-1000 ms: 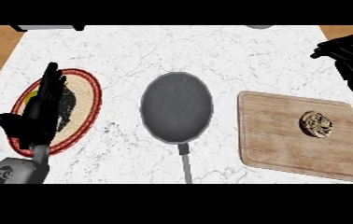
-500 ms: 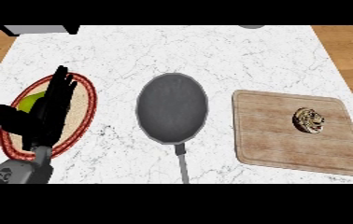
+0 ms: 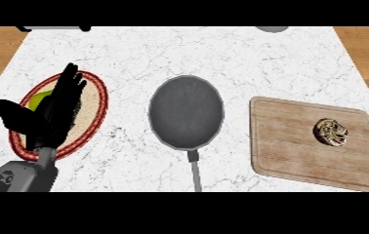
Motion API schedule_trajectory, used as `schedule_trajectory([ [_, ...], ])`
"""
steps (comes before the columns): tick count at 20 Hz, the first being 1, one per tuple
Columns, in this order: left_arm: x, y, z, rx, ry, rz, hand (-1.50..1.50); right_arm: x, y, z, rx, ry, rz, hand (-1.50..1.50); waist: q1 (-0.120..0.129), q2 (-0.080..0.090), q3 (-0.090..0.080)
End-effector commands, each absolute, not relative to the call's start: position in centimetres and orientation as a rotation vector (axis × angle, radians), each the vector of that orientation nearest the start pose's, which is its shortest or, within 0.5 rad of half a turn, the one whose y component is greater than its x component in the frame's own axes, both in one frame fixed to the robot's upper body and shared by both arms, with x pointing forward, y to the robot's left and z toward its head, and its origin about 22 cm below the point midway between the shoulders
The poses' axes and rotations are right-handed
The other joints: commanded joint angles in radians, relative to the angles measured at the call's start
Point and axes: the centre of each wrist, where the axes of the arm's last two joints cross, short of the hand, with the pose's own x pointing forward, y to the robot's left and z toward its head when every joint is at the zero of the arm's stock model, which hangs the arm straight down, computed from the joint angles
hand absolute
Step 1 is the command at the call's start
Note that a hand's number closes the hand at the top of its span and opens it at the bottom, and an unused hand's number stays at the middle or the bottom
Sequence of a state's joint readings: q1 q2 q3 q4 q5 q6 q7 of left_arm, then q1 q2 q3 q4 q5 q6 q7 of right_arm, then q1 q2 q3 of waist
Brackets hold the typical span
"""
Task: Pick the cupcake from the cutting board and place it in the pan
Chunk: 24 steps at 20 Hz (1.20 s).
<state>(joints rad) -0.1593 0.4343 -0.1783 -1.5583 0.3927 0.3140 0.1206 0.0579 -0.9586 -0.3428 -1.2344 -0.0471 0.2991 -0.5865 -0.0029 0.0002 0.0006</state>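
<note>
A brown cupcake (image 3: 331, 131) sits on the right part of a wooden cutting board (image 3: 288, 140) at the right of the counter. In the middle lies a dark grey pan (image 3: 186, 112), its handle pointing toward me. My left hand (image 3: 54, 108) stands open at the left, fingers straight and up, over a red-rimmed plate (image 3: 97, 111). It is far from the cupcake and the pan. My right hand shows nowhere in the head view.
A green item (image 3: 36, 100) lies on the red-rimmed plate, partly hidden by my left hand. A grey round object (image 3: 272, 29) peeks in at the counter's far edge. White marble counter (image 3: 180, 52) spreads between the plate, pan and board.
The right hand, seen at the upper right a second ago, has left the view. The view has shifted, so pan and board sit slightly differently. The left hand stays open over the plate.
</note>
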Motion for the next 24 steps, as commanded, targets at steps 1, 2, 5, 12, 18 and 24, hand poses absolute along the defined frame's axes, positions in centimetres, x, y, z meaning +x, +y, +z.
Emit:
schedule_trajectory([
  [1,28.0,27.0,6.3,0.079,-1.522,0.031,0.0,21.1,-51.8,16.6,-0.673,-1.582,0.909,-1.5,0.004,0.0,-0.001],
  [2,28.2,27.6,6.5,0.083,-1.526,0.053,0.0,22.2,-50.9,16.9,-0.717,-1.557,0.945,-1.5,0.014,0.002,-0.001],
  [5,28.8,25.9,7.0,0.111,-1.525,0.042,0.0,23.6,-47.8,16.3,-0.749,-1.483,1.03,-1.5,0.009,0.0,-0.001],
  [12,28.5,26.4,6.6,0.085,-1.534,0.019,0.0,26.1,-45.8,16.5,-0.655,-1.106,1.272,-1.5,0.036,0.004,-0.001],
  [18,28.0,26.8,6.7,0.093,-1.525,0.037,0.0,27.1,-42.9,15.4,-0.599,-1.003,1.388,-1.5,0.012,0.0,-0.001],
  [24,29.1,27.5,5.9,0.102,-1.534,0.049,0.0,26.0,-40.3,15.7,-0.734,-0.94,1.519,-1.5,0.0,0.0,-0.001],
])
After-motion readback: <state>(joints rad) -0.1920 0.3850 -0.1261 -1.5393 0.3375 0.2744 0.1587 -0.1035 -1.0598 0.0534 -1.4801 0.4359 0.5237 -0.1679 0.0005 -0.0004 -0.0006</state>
